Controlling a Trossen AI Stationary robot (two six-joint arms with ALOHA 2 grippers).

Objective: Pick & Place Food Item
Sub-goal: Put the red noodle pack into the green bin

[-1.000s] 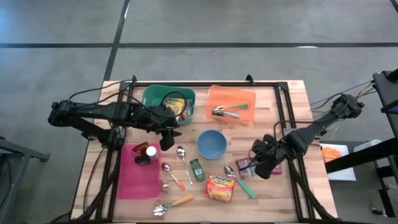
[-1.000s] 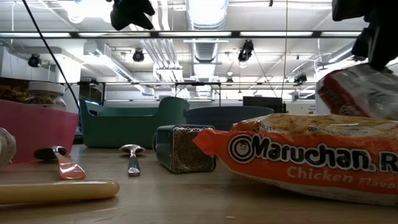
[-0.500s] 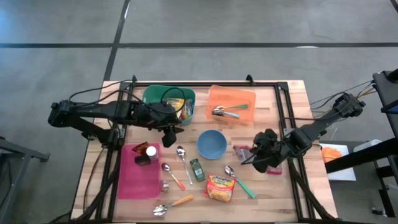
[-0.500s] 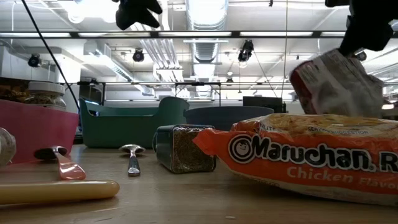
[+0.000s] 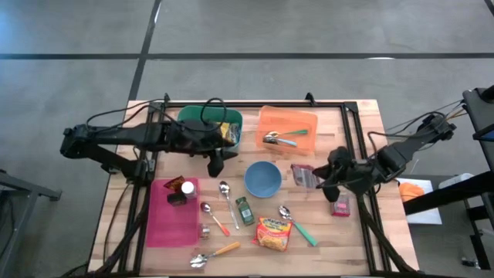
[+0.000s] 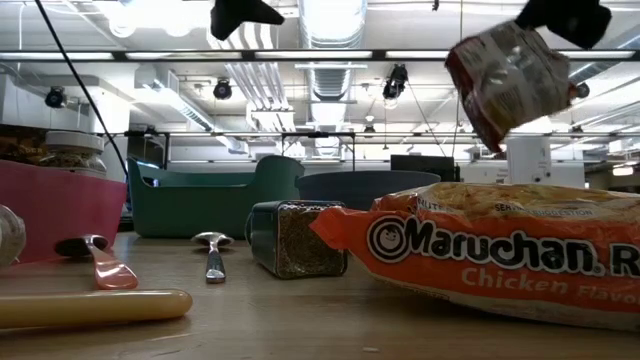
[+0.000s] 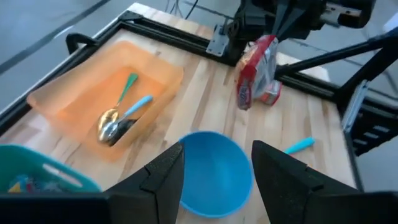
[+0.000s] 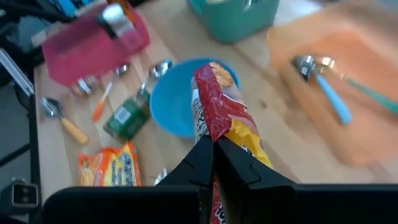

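1. My right tool (image 5: 323, 179) is pinched shut on the snack packet (image 5: 303, 175), held clear above the counter (image 5: 363, 123) for carrying.
2. It hangs beside the blue bowl (image 5: 263, 179).
3. My left tool (image 5: 217, 164) waits half-open and empty.

You see a grey concrete floor (image 5: 255, 27) with dark seams, ceiling strip lights (image 6: 330, 55), hanging spot lamps (image 6: 397, 80).

Blue bowl (image 5: 262, 178), orange bin (image 5: 288, 129), teal bin (image 5: 193, 118), pink tray (image 5: 174, 220) (plain), red-and-yellow snack packet (image 8: 222, 134).
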